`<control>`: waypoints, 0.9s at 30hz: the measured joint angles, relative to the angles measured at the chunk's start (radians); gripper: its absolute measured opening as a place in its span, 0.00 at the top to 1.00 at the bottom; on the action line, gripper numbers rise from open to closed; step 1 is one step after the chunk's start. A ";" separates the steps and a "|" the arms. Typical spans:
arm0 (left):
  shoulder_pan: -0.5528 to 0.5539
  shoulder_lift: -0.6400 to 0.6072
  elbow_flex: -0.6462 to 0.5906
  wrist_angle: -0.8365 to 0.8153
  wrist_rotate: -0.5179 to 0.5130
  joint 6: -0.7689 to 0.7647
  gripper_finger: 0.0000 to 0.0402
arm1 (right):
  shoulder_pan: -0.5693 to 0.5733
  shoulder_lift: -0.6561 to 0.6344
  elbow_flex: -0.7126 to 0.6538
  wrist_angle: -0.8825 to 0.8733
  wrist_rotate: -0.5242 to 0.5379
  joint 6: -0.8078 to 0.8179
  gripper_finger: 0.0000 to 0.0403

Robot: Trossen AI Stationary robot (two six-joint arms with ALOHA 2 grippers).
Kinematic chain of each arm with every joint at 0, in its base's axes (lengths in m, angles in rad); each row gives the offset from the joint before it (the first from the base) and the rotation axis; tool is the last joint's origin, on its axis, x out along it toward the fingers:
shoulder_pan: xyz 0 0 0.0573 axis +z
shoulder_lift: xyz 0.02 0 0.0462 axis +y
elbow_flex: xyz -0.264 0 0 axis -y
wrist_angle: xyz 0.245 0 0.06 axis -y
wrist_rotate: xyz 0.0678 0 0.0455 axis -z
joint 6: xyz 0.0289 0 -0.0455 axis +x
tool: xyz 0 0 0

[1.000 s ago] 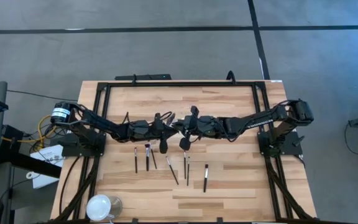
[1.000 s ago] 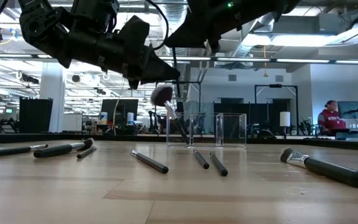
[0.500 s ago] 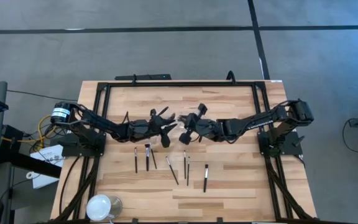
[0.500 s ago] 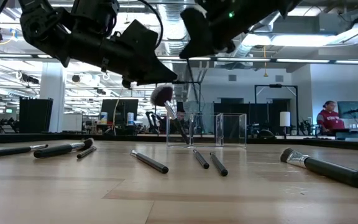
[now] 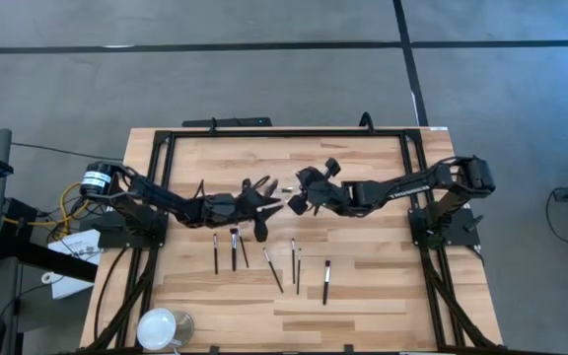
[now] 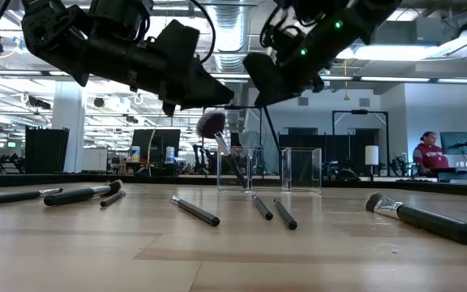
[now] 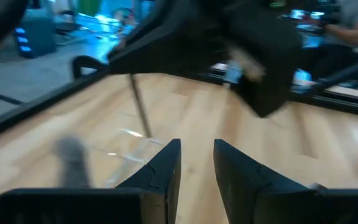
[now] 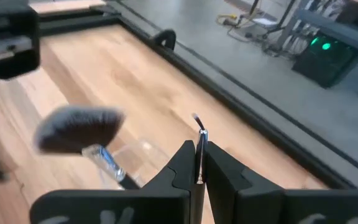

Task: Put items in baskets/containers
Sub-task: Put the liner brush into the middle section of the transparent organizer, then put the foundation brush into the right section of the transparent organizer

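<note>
Now, right tool: clamped on thin brush, above desk
Left tool: fingers apart, near tray

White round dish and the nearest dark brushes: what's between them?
High view: only bare wooden table between the round white dish and the slim dark makeup brushes.

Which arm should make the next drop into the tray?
Right. Its claw is shut on a slim brush and hovers beside the clear tray, where the fan brush stands. The left claw is open and empty.
</note>
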 joint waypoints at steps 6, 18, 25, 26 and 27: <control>-0.060 0.000 0.000 -0.002 0.050 -0.046 0.77 | -0.020 0.000 -0.019 0.003 -0.057 0.090 0.94; -0.163 -0.001 0.000 -0.126 0.039 -0.106 0.77 | 0.000 0.000 -0.020 -0.006 -0.067 0.112 0.75; -0.168 -0.001 0.000 -0.130 0.034 -0.104 0.77 | 0.115 -0.008 -0.019 -0.016 -0.350 0.244 0.68; -0.168 -0.001 0.000 -0.130 0.034 -0.104 0.77 | 0.139 -0.010 -0.019 -0.023 -0.367 0.264 0.67; -0.168 -0.001 0.000 -0.130 0.034 -0.104 0.77 | 0.162 -0.012 -0.019 -0.035 -0.377 0.289 0.67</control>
